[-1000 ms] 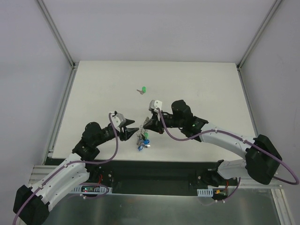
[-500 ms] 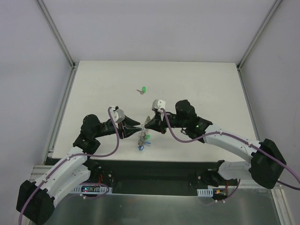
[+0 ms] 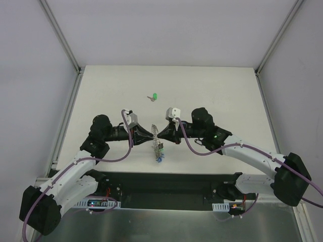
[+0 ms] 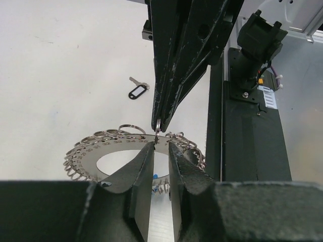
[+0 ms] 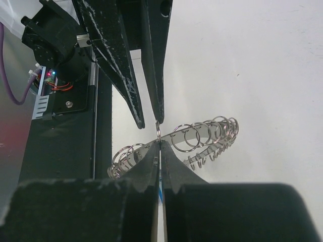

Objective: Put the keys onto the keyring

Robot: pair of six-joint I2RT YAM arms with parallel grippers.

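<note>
The keyring (image 3: pixel 156 134) hangs above the table between both grippers, a grey disc edged with wire loops (image 4: pixel 91 157) (image 5: pixel 202 132). My right gripper (image 3: pixel 162 135) (image 5: pixel 160 143) is shut on its rim, below one upright loop. My left gripper (image 3: pixel 150 135) (image 4: pixel 161 146) faces it with the jaws a narrow gap apart, either side of that loop (image 5: pixel 158 126). Green and blue keys (image 3: pixel 159 152) dangle under the ring. A green key (image 3: pixel 155 96) and a black key (image 4: pixel 136 92) lie loose on the table.
The white table (image 3: pixel 212 91) ends at metal rails left and right. The black mounting plate (image 3: pixel 166 186) and arm bases run along the near edge, close beneath the held ring.
The ring has been raised slightly higher above the table. My left gripper has moved in to the ring and its jaws have narrowed.
</note>
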